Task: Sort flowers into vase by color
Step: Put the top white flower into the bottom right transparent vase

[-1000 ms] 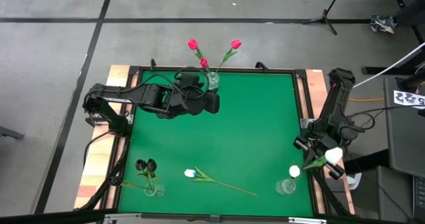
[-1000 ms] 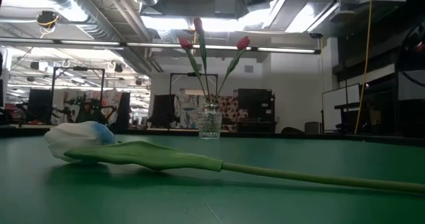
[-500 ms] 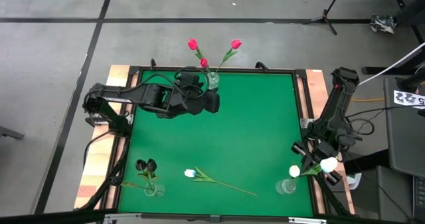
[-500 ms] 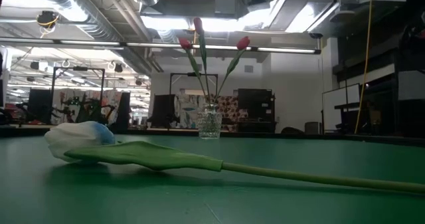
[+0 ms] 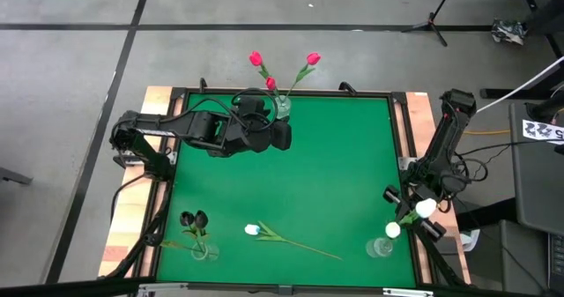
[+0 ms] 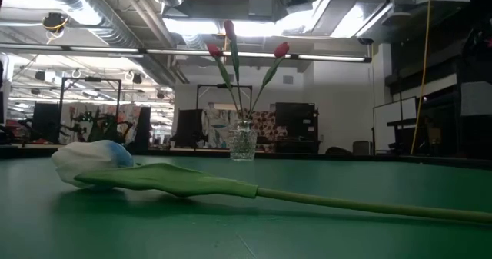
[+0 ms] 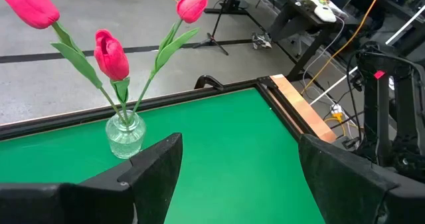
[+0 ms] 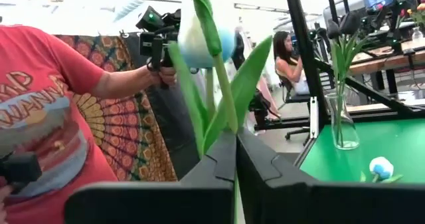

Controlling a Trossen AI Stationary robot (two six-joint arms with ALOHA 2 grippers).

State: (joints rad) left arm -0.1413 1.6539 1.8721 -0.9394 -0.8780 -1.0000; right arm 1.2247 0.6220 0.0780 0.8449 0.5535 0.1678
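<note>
My right gripper (image 5: 408,216) is shut on a white tulip (image 5: 425,209) above the table's near right corner, just beside a glass vase (image 5: 380,247) that has one white tulip (image 5: 391,230) in it. In the right wrist view the held tulip's head (image 8: 199,43) stands above the fingers. A second white tulip (image 5: 253,231) lies flat on the green mat (image 5: 335,174), large in the low view (image 6: 92,161). Three pink tulips (image 5: 270,83) stand in the far vase (image 5: 282,108). Black tulips (image 5: 193,219) stand in the near left vase (image 5: 202,249). My left gripper (image 5: 284,137) waits open near the pink vase (image 7: 125,135). My right gripper pinches the white tulip's green stem (image 8: 232,134) between its two fingers, among the leaves below the head. The fingers lie across the stem. The tulip is lifted clear of the table, head and leaves above the fingers; its lower stem is hidden behind the fingers.
A wooden frame (image 5: 404,121) borders the mat. A person in a red shirt (image 8: 46,98) stands beyond the table in the right wrist view, holding a device. The right arm's column (image 5: 452,112) and cables stand at the right edge. The mat's middle holds no objects.
My right gripper has carried the white tulip toward the table's near edge and a little leftward, closer to the vase with the white tulip. The held head now sits nearer that vase's flower. The left arm and the other flowers stayed still.
</note>
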